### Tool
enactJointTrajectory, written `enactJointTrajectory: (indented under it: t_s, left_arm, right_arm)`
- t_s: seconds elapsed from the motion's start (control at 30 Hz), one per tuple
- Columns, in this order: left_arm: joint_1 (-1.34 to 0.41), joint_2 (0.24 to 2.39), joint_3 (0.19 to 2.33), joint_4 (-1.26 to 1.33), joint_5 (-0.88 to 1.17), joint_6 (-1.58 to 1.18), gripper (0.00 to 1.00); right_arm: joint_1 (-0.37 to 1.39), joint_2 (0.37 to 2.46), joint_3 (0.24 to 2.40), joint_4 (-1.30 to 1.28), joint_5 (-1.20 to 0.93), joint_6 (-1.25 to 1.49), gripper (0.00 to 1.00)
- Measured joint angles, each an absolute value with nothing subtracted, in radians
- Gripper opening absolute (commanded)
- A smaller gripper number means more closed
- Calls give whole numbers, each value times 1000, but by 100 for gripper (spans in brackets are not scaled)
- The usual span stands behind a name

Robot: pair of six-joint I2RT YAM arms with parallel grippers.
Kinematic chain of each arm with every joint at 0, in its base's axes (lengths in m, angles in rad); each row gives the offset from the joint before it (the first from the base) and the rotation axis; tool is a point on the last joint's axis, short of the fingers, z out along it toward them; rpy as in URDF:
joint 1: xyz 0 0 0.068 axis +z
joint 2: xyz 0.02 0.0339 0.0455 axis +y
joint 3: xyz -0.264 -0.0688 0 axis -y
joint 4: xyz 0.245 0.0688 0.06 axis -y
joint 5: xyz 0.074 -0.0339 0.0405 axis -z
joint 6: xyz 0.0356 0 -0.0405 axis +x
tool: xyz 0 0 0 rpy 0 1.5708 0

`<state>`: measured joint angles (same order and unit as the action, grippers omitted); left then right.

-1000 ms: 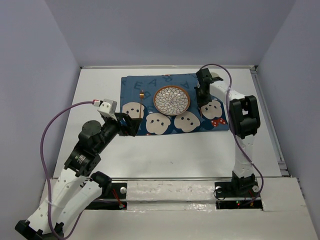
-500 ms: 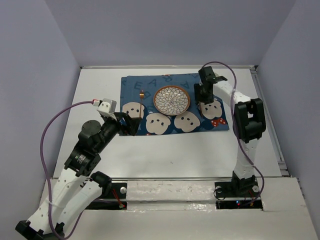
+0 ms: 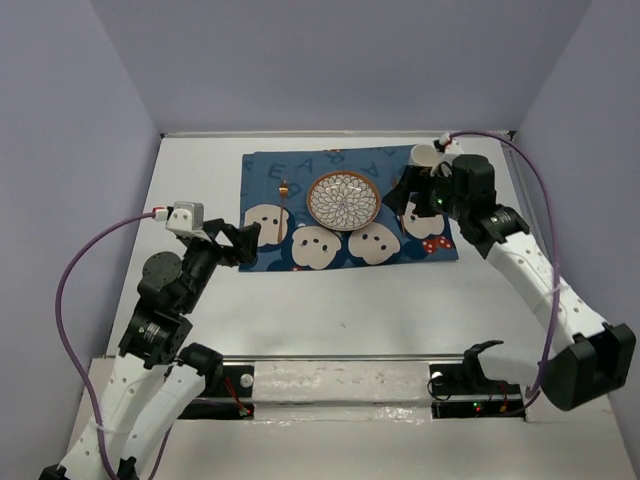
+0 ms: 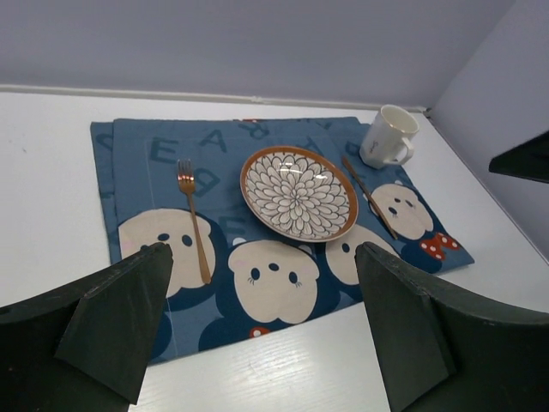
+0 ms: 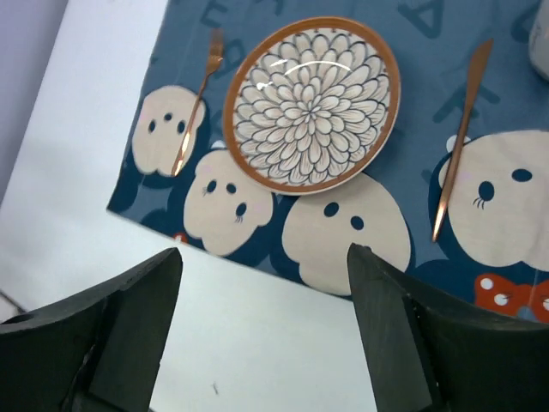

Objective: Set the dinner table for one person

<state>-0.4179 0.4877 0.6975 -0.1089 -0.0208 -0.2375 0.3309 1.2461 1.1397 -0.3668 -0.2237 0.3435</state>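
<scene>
The table [image 3: 350, 300] is filling the white floor of the enclosure, and a blue cloth [image 3: 262, 178] printed with letters and white bear faces is lying across its far middle part. A round plate [image 3: 343, 201] with a petal pattern and a brown rim is sitting on the middle of the cloth. A copper-coloured fork [image 4: 196, 225] is lying on the cloth just left of the plate, tines pointing far, and a matching knife [image 5: 459, 142] is lying on the cloth just right of the plate. A white mug [image 4: 388, 137] is standing upright at the far right corner of the cloth; whether its base is sitting wholly on the cloth cannot be told. The left end effector [image 4: 260, 253] is hanging above the near left part of the cloth with its jaws spread wide and nothing between them. The right end effector [image 5: 264, 251] is hovering over the right side of the cloth, close to the mug in the top view, its jaws likewise standing wide apart and gripping nothing.
</scene>
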Motion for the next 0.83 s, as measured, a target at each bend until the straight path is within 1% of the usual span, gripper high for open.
enactJointTrajectory:
  t_s: [0.27, 0.43, 0.67, 0.77, 0.83]
  left_arm:
    - [-396, 429, 683, -75, -23, -236, 99]
    - [-388, 398, 678, -46, -24, -236, 99]
    - [-384, 369, 678, -20, -23, -237, 99]
    - [-384, 361, 678, -12, -22, -237, 99]
    - [-384, 361, 678, -9, -10, -237, 99]
  right_arm:
    - [331, 933, 975, -312, -284, 363, 100]
    - [331, 649, 928, -302, -263, 357, 100]
    - [331, 319, 854, -249, -74, 352, 100]
    - [331, 257, 808, -242, 9, 357, 100]
    - [331, 260, 786, -245, 40, 363, 100]
